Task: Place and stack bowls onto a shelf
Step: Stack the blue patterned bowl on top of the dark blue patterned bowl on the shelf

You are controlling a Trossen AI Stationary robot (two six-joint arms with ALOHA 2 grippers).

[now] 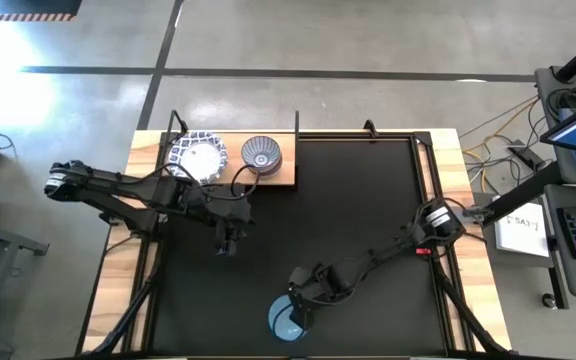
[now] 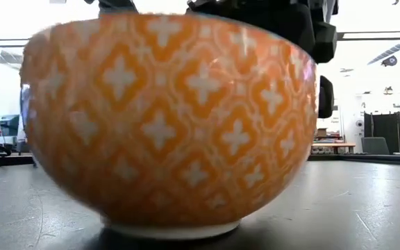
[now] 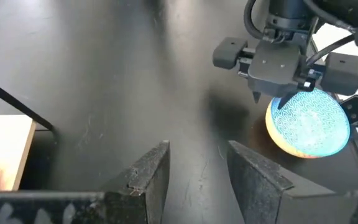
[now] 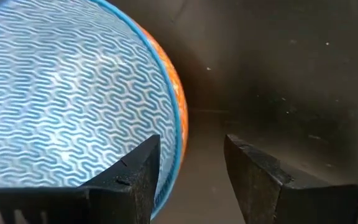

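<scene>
Black mat lies open mid-table; two bowls seemingly fill the shelf.

Seen four ways: straight down over the whole table; level from the tabletop, filled by the orange-sided bowl at the near edge; forward from each wrist, both sharing that bowl.

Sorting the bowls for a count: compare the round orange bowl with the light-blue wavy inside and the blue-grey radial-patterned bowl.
The orange bowl with the light-blue wavy inside stands on the black mat near the front edge; the blue-grey radial-patterned bowl stands on the light-wood shelf board. The right tool is at the orange bowl's rim; nothing is at the blue-grey one. Both are upright.
</scene>
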